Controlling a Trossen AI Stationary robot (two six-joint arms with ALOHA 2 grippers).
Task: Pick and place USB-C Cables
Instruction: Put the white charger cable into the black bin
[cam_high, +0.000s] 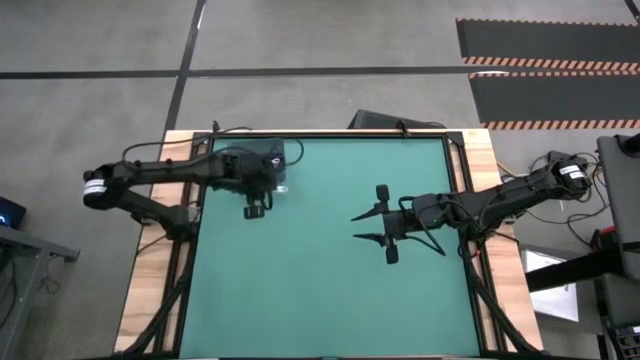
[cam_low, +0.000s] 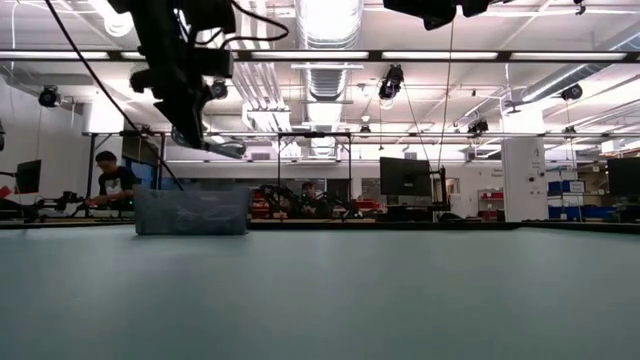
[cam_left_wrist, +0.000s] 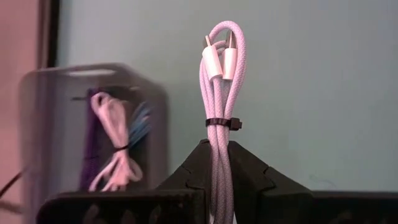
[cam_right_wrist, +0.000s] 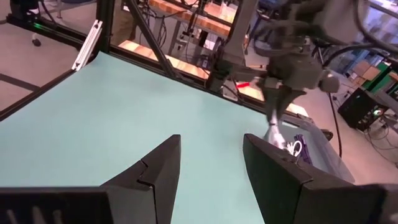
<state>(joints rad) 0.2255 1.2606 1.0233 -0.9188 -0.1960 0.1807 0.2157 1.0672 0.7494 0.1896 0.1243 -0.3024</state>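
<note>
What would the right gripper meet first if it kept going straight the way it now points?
Probably nothing nearby. The right gripper, open, points across bare green mat. Farther along that line are the left gripper with its white cable and the box; depth is unclear.

A pale pink-white braided USB-C cable (cam_left_wrist: 221, 112), folded into a long loop and tied with a thin black band, is hanging from the left gripper with its two white plugs at the bottom. More cables (cam_left_wrist: 115, 146), one white looped and some dark, are lying inside a see-through box.
</note>
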